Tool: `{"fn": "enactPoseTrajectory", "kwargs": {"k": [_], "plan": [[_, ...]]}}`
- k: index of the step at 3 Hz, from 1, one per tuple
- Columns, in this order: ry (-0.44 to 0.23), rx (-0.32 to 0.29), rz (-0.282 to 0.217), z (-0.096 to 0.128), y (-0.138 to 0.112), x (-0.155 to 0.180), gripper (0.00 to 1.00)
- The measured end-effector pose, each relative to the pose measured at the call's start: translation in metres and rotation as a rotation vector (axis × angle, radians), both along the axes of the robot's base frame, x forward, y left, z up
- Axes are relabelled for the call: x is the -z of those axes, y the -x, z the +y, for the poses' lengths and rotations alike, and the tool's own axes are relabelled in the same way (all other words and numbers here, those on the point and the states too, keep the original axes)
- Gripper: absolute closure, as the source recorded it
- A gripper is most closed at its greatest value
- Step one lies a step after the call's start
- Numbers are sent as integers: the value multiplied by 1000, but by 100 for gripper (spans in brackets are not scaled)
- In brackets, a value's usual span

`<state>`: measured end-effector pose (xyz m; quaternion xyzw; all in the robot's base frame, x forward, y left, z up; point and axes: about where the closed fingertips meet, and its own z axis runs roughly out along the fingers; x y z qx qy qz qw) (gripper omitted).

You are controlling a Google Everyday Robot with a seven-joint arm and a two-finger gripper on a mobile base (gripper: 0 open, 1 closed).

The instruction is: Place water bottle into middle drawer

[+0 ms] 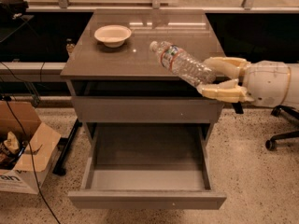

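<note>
The water bottle [181, 63] is clear crinkled plastic with a white cap and a thin label band. It is tilted, cap up and to the left, over the front right part of the cabinet top. My gripper [206, 76] comes in from the right and is shut on the bottle's base end, with one cream finger [223, 63] above it and one below. The middle drawer [145, 200] is pulled open below, a shallow grey box with nothing in it. The bottle is above the drawer and a little to its right.
A white bowl [112, 34] sits on the grey cabinet top [88, 59] at the back left. A closed grey drawer front [145, 109] lies above the open drawer. An open cardboard box [23, 148] and cables are on the floor at left. An office chair base [282, 136] is at right.
</note>
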<state>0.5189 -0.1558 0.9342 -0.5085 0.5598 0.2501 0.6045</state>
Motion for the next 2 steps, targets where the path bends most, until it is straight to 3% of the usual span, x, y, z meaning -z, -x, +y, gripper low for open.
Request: {"fn": "enactPoseTrajectory", "kwargs": {"k": [1, 2], "plan": [[11, -34, -4, 4, 8, 2, 100], [34, -58, 31, 7, 5, 17, 100]]}}
